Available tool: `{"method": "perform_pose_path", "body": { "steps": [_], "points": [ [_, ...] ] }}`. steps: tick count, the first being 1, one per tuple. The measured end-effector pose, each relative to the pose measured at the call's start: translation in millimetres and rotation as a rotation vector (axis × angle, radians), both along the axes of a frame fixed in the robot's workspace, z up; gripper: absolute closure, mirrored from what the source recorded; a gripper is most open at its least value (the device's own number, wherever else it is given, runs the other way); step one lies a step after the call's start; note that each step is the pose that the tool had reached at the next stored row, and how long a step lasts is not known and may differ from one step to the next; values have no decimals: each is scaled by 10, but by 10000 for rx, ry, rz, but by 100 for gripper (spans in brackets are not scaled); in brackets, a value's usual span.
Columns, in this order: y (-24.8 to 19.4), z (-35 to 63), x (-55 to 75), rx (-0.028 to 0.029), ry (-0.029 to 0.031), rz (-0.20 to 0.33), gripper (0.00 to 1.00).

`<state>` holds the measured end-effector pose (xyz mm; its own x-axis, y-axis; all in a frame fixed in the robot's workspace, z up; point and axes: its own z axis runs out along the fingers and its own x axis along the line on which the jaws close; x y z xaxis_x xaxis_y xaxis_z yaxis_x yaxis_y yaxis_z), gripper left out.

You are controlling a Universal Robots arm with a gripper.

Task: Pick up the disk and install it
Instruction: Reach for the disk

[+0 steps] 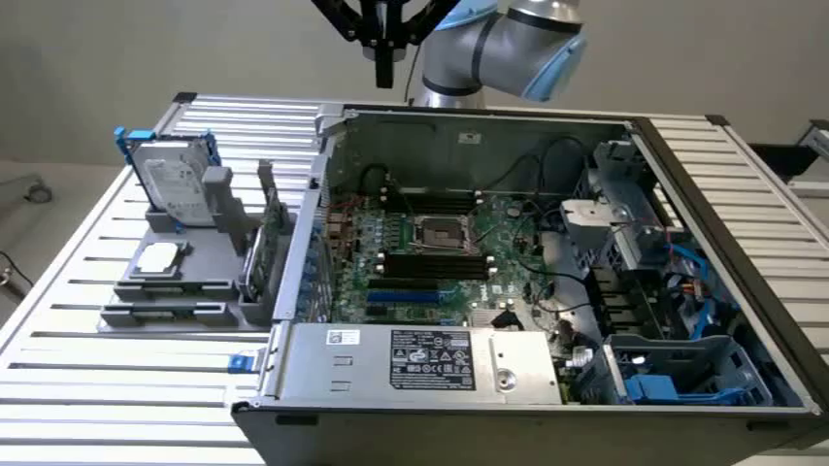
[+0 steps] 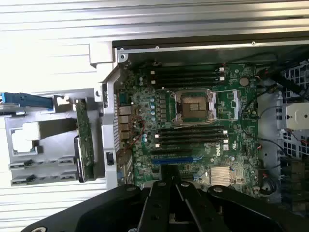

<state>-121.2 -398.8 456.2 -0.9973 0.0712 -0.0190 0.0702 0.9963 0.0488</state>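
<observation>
The black gripper (image 1: 383, 76), fingers pressed together on nothing, hangs high over the far edge of the open grey metal computer case (image 1: 324, 364). The flat silver-grey disk in its blue plastic carrier (image 1: 173, 180) stands on edge in a grey plastic rack (image 1: 169, 313) on the slatted metal tabletop (image 1: 116, 388), at the exterior view's left (well apart from the gripper).

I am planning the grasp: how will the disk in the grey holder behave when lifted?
Probably stiff: the disk looks like a flat metal slab. Its blue carrier may flex slightly. It stands upright in the grey holder, so a sideways push could tip it.
</observation>
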Motion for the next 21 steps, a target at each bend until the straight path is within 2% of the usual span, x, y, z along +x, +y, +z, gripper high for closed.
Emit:
{"method": "perform_pose_path", "body": {
  "steps": [12,21],
  "points": [
    [1,7,-21,-3,4,4,89],
    [169,-18,-409,0,0,1,89]
  ]
}}
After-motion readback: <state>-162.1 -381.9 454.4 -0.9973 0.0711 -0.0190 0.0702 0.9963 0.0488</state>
